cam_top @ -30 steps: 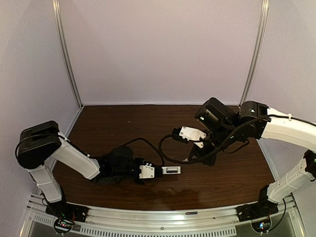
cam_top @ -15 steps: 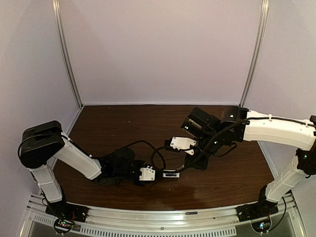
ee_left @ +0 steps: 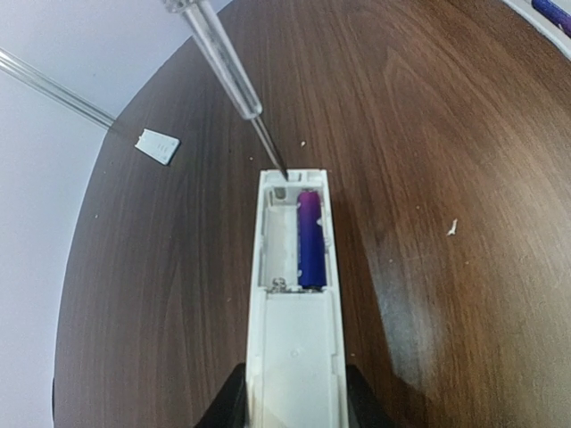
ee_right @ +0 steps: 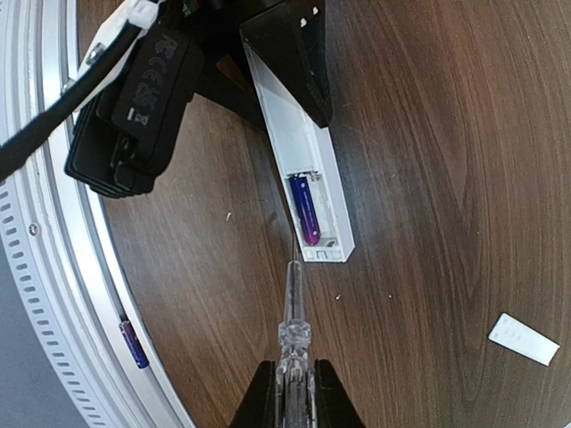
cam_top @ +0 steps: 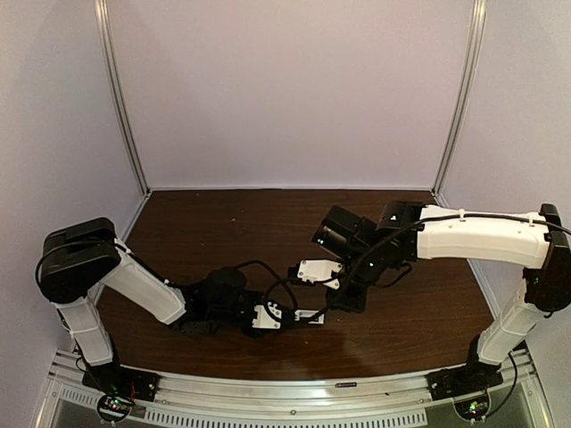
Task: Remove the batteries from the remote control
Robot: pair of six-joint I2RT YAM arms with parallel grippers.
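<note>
The remote control (ee_left: pixel 294 348) is a slim white bar, lying face down with its battery bay open. One purple-blue battery (ee_left: pixel 310 236) sits in the right slot; the left slot is empty. My left gripper (ee_left: pixel 294 397) is shut on the remote's near end. My right gripper (ee_right: pixel 293 397) is shut on a clear-handled screwdriver (ee_right: pixel 293 321). Its thin tip (ee_left: pixel 279 169) is at the far end of the bay, by the empty slot. From above, the remote (cam_top: pixel 310 316) lies between the left gripper (cam_top: pixel 268 314) and the right gripper (cam_top: pixel 343 294).
A flat white battery cover (ee_left: pixel 158 145) lies on the brown table left of the remote; it also shows in the right wrist view (ee_right: pixel 525 339). A loose purple-blue battery (ee_right: pixel 132 344) lies on the aluminium rail at the table's near edge. Black cables loop between the arms.
My right arm has swung left and down, bringing the screwdriver tip to the remote's far end. The left gripper holding the remote has barely moved.
</note>
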